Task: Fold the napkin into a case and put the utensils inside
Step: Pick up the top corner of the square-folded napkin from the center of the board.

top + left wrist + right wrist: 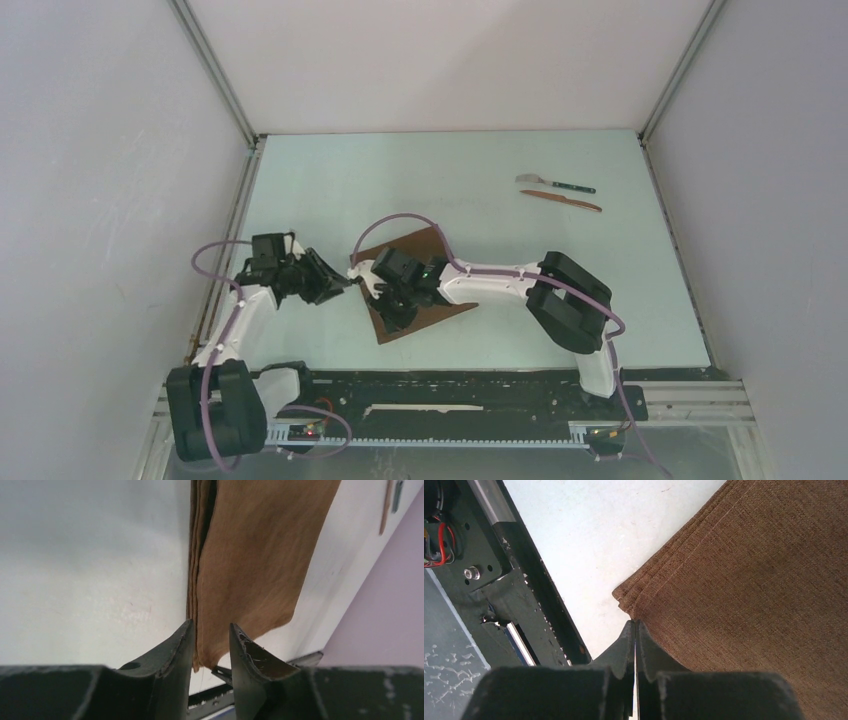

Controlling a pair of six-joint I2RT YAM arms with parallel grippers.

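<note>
The napkin [425,250] lies folded into a dark-brown layered wedge at the table's middle. It also shows in the left wrist view [250,555] and the right wrist view [749,580]. My left gripper [345,277] is at its left corner. Its jaws [211,635] stand a little apart with nothing between them. My right gripper [390,312] is over the napkin's near-left part. Its jaws [634,625] are pressed together, tips at the hem near a corner. The teal-handled utensil [555,183] and the reddish-brown knife [560,199] lie at the far right.
The black mounting rail [450,385] runs along the near edge, close below the napkin, and shows in the right wrist view [524,580]. White walls close in the table on the left, back and right.
</note>
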